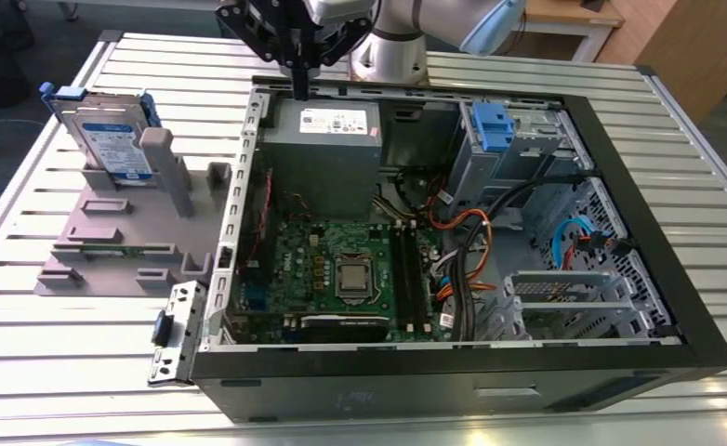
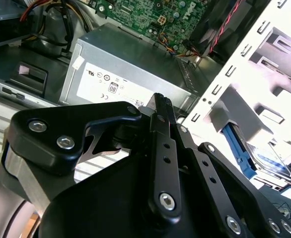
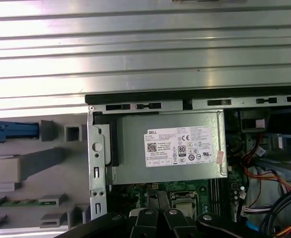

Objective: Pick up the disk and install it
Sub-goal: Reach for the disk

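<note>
Currently the disk [image 1: 106, 139] stands on edge in a matt grey moulded holder [image 1: 115, 223]. It is well apart from the pincer, off to the exterior view's left of it and lower.

- Disk: flat silver-grey slab, white-and-blue label facing out, bright blue plastic bracket round its edges. Only the holder touches it.
- Pincer [image 1: 299, 88]: black jointed metal links with bolt heads. Fingers are clenched together on nothing, tips pointing down.
- Just beneath the tips: a boxy grey sheet-metal power supply [image 1: 326, 130] with a white sticker. It sits in a corner of the open black computer case [image 1: 401, 381]. I cannot tell whether the tips touch the box.
- Farther from the pincer, inside the case: a green motherboard [image 1: 338, 265], an orange and black cable bundle [image 1: 466, 228], and a perforated steel drive cage with a small blue latch [image 1: 493, 124].
- Everything rests on a ribbed aluminium slat table [image 1: 41, 325].
</note>
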Tool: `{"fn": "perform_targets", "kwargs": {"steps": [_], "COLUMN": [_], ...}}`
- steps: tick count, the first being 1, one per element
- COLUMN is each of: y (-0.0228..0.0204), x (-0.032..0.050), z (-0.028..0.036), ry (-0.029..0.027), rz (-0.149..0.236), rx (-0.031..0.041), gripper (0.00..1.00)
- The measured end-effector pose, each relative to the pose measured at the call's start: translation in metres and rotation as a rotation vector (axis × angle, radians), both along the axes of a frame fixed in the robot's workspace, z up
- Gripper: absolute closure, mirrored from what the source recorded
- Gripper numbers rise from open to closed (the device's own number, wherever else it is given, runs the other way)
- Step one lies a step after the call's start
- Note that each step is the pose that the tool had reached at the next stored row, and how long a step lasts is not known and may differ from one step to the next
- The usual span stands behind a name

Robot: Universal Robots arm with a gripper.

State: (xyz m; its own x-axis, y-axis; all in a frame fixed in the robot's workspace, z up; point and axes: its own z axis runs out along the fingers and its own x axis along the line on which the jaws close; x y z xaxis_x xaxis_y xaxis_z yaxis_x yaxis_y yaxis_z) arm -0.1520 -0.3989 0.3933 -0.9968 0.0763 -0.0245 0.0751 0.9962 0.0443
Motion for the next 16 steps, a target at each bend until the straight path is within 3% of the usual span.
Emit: {"fn": "perform_targets", "kwargs": {"steps": [16], "y": [0.0000], "x": [-0.0037], "z": [0.0000], "ry": [0.0000], "rz": [0.000], "rx": [0.0000], "gripper": [0.89]}}
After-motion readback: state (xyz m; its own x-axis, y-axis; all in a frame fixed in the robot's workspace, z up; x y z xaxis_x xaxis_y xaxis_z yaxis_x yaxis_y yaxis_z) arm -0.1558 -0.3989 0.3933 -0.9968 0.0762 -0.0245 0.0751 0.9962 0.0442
